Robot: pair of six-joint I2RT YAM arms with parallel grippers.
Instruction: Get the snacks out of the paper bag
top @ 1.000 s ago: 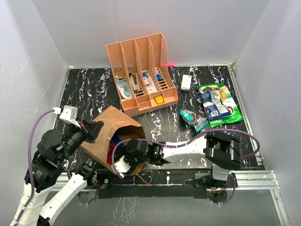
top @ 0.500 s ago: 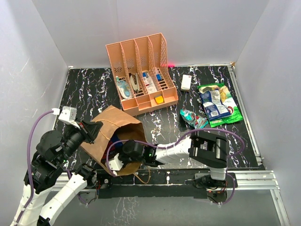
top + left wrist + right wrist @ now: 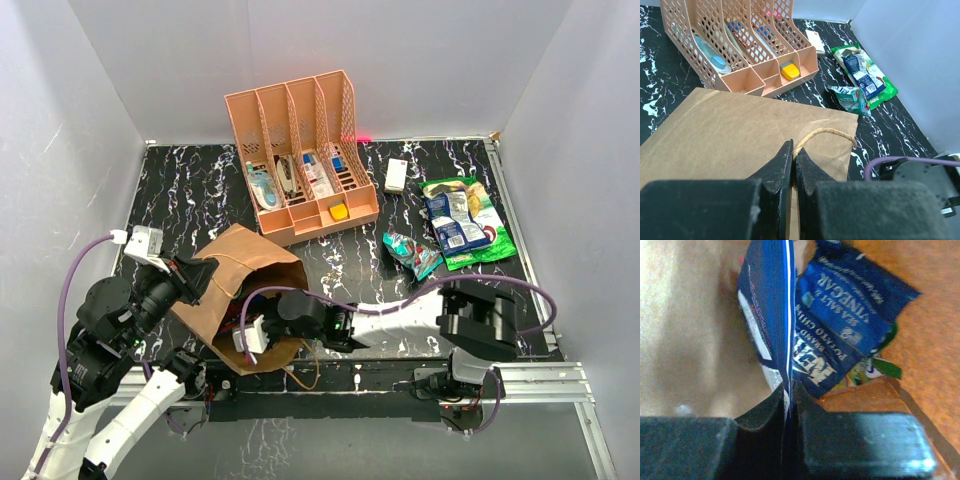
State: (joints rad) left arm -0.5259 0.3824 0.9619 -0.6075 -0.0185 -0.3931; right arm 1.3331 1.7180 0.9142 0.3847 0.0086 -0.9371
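Observation:
The brown paper bag (image 3: 240, 262) lies tilted at the front left, its mouth facing right. My left gripper (image 3: 205, 280) is shut on the bag's twine handle (image 3: 825, 132), its jaws pinched together (image 3: 792, 146). My right gripper (image 3: 250, 335) reaches inside the bag's mouth and is shut (image 3: 790, 386) on the edge of a dark blue snack packet (image 3: 767, 305). Another dark blue packet with white print (image 3: 840, 325) lies behind it in the bag. Outside, a green chip bag (image 3: 482, 238), a blue packet (image 3: 450, 225) and a teal packet (image 3: 410, 252) lie on the table.
An orange-pink slotted rack (image 3: 300, 160) with small items stands behind the bag. A white remote (image 3: 396, 175) lies to its right. White walls close in the black marbled table (image 3: 200, 190) on three sides. The right arm's purple cable (image 3: 400, 295) loops over the front.
My right gripper has risen a little inside the bag's mouth and closed on the dark blue packet. The left gripper keeps its hold on the bag.

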